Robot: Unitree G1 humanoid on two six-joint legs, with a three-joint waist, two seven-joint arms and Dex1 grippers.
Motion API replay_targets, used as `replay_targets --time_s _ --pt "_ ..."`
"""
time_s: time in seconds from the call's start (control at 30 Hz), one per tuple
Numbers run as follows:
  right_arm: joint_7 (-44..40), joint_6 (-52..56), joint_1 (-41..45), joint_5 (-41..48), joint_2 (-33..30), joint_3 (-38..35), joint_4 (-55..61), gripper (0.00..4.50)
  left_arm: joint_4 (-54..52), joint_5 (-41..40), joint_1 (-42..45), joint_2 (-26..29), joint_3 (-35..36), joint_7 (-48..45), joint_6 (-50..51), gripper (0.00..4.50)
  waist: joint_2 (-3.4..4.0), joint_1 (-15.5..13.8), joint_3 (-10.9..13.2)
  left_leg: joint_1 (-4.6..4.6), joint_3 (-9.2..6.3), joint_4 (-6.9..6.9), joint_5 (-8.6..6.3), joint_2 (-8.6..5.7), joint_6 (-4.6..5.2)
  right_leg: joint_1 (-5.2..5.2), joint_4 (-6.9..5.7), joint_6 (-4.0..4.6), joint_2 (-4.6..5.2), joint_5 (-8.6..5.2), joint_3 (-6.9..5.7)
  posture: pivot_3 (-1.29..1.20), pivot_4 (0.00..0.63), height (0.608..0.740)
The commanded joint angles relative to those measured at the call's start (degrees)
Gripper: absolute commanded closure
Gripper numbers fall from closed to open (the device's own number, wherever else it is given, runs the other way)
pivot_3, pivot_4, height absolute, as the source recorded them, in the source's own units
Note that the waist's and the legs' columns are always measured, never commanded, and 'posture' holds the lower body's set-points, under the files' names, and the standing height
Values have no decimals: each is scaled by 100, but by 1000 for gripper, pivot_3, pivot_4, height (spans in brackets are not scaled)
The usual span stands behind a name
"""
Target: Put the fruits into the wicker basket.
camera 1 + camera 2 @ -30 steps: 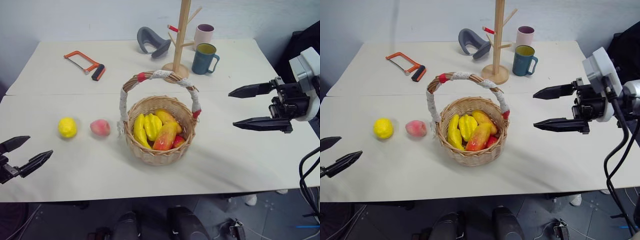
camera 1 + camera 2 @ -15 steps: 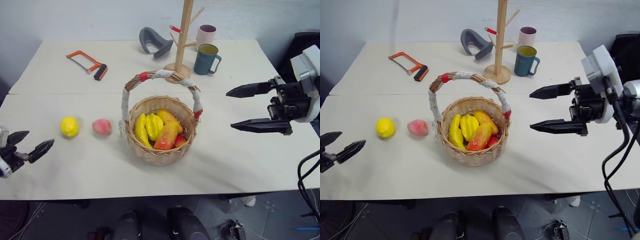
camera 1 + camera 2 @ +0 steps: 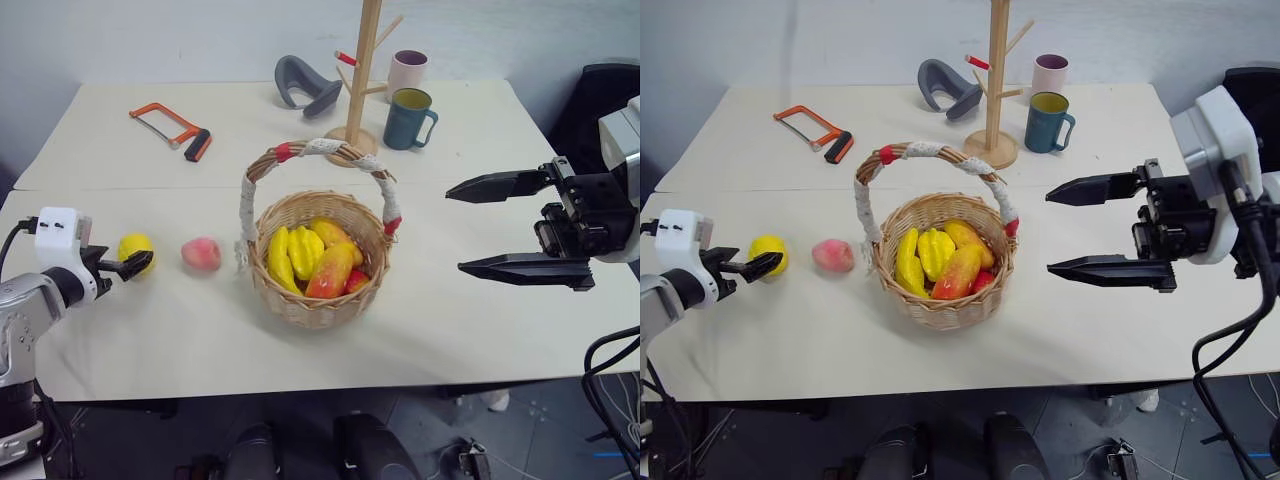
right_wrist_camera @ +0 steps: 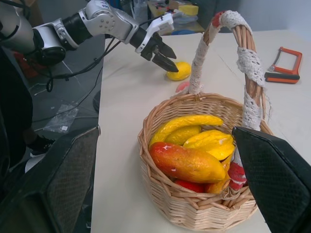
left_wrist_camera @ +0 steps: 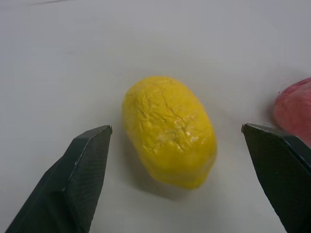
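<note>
Two fruits: lemon (image 3: 135,247) and peach (image 3: 201,254) lie on table (image 3: 480,330), left of wicker basket (image 3: 318,258).
Left gripper (image 5: 182,160): spread around lemon, not touching.
Right gripper (image 3: 512,228): spread, right of basket.
Basket contents: bananas (image 3: 297,252), mango (image 3: 330,272).

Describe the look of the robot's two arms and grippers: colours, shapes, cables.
Each gripper has two long, tapered black fingers: left gripper, right gripper. Behind each sits a black mechanism topped by a white boxy housing. The left arm is silver-grey metal with black joints; black cables run along both arms.
</note>
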State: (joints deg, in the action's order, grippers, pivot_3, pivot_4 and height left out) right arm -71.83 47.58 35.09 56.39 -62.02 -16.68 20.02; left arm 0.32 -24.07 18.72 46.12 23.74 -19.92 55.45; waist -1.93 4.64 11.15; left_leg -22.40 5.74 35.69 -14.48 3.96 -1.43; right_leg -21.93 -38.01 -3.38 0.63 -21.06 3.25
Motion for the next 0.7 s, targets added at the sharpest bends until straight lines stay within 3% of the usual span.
replay_targets --time_s 0.03,0.07,0.17,0.33,0.47,0.63,0.7 --pt "117 8 -13 190 -94 -338 147 14 569 388 438 -41 -277 277 -155 0 0 -15 0 -1 -1 5 0 1 0 1 -1 0 -2 0 0 0 150 740" --pt "140 17 -40 220 -99 -367 156 14 612 350 511 -74 -280 229 -140 0 0 -12 0 -2 -1 11 0 2 0 1 -3 -1 -2 1 0 0 150 740" --pt "194 34 -123 291 -111 -452 178 0 653 334 581 -53 -365 46 -184 622 0 -1 0 -7 2 22 -3 4 -1 1 -4 -6 -1 3 1 0 150 740" --pt "174 -35 -278 280 -123 -529 127 0 848 539 671 22 -477 91 -229 2107 0 -23 0 -10 2 28 -3 6 -3 0 -6 -6 -2 3 1 0 150 740" --pt "147 -47 -298 276 -161 -583 32 0 636 465 383 345 -382 -422 -416 2186 0 -4 0 -10 2 31 -3 8 -2 0 -8 -6 -4 4 1 0 150 740" --pt "226 -28 -386 218 -195 -667 -53 0 -460 -309 -610 839 146 -2171 -953 2186 0 0 0 -9 9 25 5 17 -27 -4 -6 -5 -4 3 0 0 150 740" --pt "310 22 -570 230 -193 -794 -4 0 -1255 -969 -1012 1021 598 -3037 -911 2186 -1 -1 1 -10 9 24 3 17 -26 -4 -2 -5 -2 3 -1 0 150 740"
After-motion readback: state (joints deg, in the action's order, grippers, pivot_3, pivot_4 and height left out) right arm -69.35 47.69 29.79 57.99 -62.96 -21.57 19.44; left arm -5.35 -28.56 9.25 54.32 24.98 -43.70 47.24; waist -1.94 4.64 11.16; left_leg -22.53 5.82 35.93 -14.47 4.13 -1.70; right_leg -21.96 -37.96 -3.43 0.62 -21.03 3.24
